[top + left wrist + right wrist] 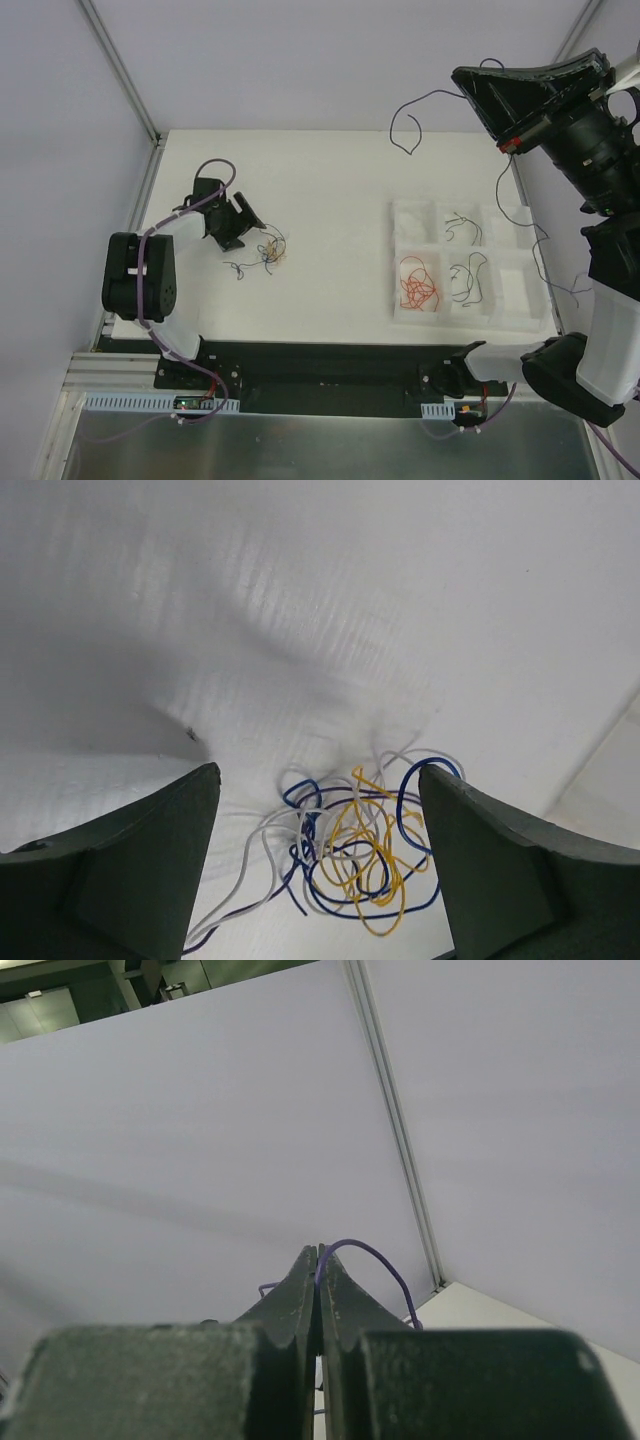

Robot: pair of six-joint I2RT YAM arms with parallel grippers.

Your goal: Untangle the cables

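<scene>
White table (pixel 330 180), small cable tangle (pixel 265 255) at left, white compartment tray (pixel 520 290) at right

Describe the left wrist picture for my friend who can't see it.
A small tangle of blue, yellow and white cables lies on a white table, seen between the two dark fingers of the open left tool.

Left arm (pixel 140 275): base at the desk's near edge, elbow folded back by the left edge, forearm reaching inward and low over the left half. Left gripper (pixel 318 780) pitched down, fingers spread wide, nothing between them. Right arm (pixel 610 340) stands tall off the right edge, wrist lifted high over the far-right corner. Right gripper (pixel 318 1257) points left, jaws pressed together on a thin purple cable (pixel 368 1256).
</scene>
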